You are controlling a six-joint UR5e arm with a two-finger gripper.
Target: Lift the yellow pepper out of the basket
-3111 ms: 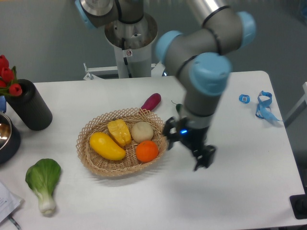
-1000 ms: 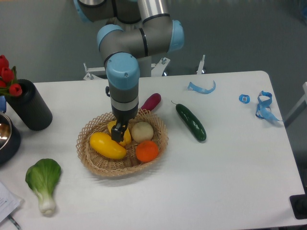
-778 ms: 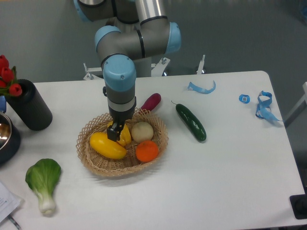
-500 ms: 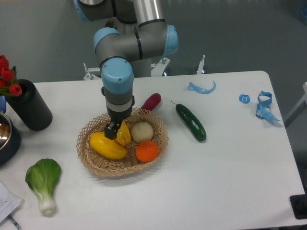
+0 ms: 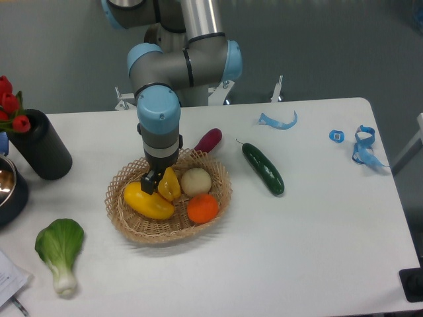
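Note:
The yellow pepper (image 5: 170, 185) lies in the round wicker basket (image 5: 125, 224) at left centre, between a larger smooth yellow fruit (image 5: 148, 201) and a pale round fruit (image 5: 196, 181). My gripper (image 5: 154, 178) points down into the basket at the pepper's upper left side. One dark finger (image 5: 150, 180) shows against the pepper's left edge and the other is hidden behind the pepper. The jaws look open around it, and the pepper rests in the basket. An orange (image 5: 202, 208) lies in front.
A purple vegetable (image 5: 208, 140) lies just behind the basket and a cucumber (image 5: 262, 168) to its right. A bok choy (image 5: 59, 247) lies front left. A black vase with red tulips (image 5: 39, 145) and a metal bowl (image 5: 8, 188) stand at the left. Blue clips (image 5: 362, 146) lie far right.
The arm swung from right of the basket to over it. In the last second the gripper shifted slightly left and down. The fruits have not moved.

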